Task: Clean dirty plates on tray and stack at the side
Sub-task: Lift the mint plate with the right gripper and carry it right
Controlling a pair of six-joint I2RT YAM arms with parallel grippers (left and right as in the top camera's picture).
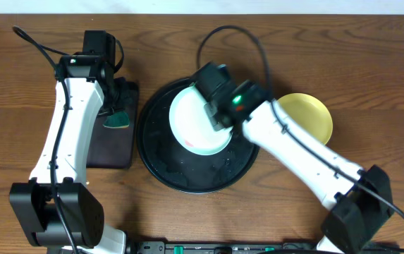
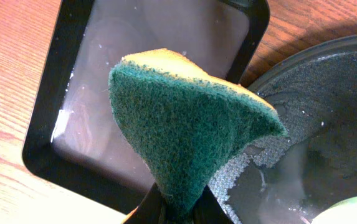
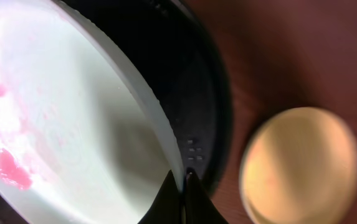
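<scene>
My right end effector [image 3: 181, 193] is pinched shut on the rim of a pale mint plate [image 3: 72, 112]. The plate sits inside the round black tray [image 3: 197, 93] at the middle of the counter, toward the tray's far side. I cannot tell whether that edge is lifted clear or only tipped. A red smear [image 3: 13, 171] sits near the plate's edge with fainter pink streaks around it, so I judge this one unwashed. My left end effector [image 2: 169, 211] is clamped on a sponge [image 2: 184, 124], green scouring face toward the camera and yellow foam behind. It hangs above the smaller rectangular tray [image 2: 166, 31] on the counter's left side, close to the round tray's rim and not touching the plate. A yellow plate [image 3: 299, 165] lies flat on bare counter just beside the round tray, toward the right edge. It shows no red that I can see, so I take it as finished and the start of the stack. No other plate shows. By my reckoning, about one plate is done, and the scrub on the mint one has not started.
</scene>
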